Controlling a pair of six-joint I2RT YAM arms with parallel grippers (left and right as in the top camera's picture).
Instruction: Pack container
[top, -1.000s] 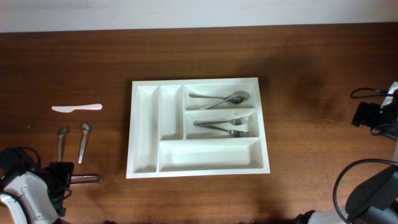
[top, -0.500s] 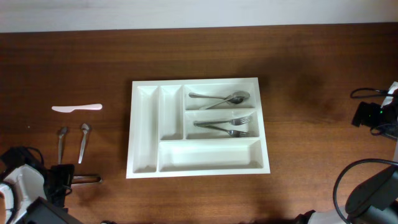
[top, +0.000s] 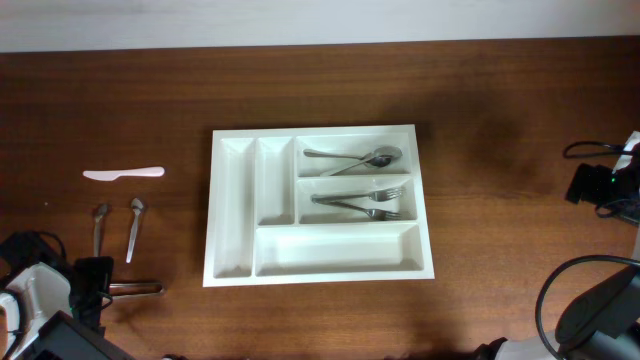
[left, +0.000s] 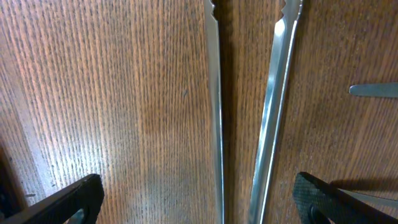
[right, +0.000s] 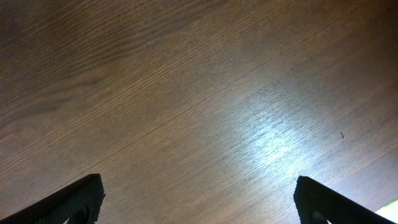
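We see the container (top: 315, 131) at the middle of the surface (top: 500, 90), exactly where it lay a second ago. Its short compartment at 1 o'clock holds two spoons (top: 356, 158). The short one below it holds two forks (top: 362, 203), and neither pair has moved. The two narrow compartments and the long one at 6 o'clock hold nothing.

Toward 9 o'clock from the container lies a white knife (top: 123, 173). Just below it are two small spoons (top: 116, 228), side by side, and all three are unchanged.

At 8 o'clock the left pincer (top: 92, 284) hangs over a pair of long metal tongs (left: 245, 118) with toothed ends, which lie on the wood. Its fingers are spread wide on either side of them and grasp nothing. Since a second ago the arm has swung a little, and its white body now sits nearer the frame's edge.

The right pincer (right: 199, 200), at 3 o'clock, is likewise released, above bare wood as before.
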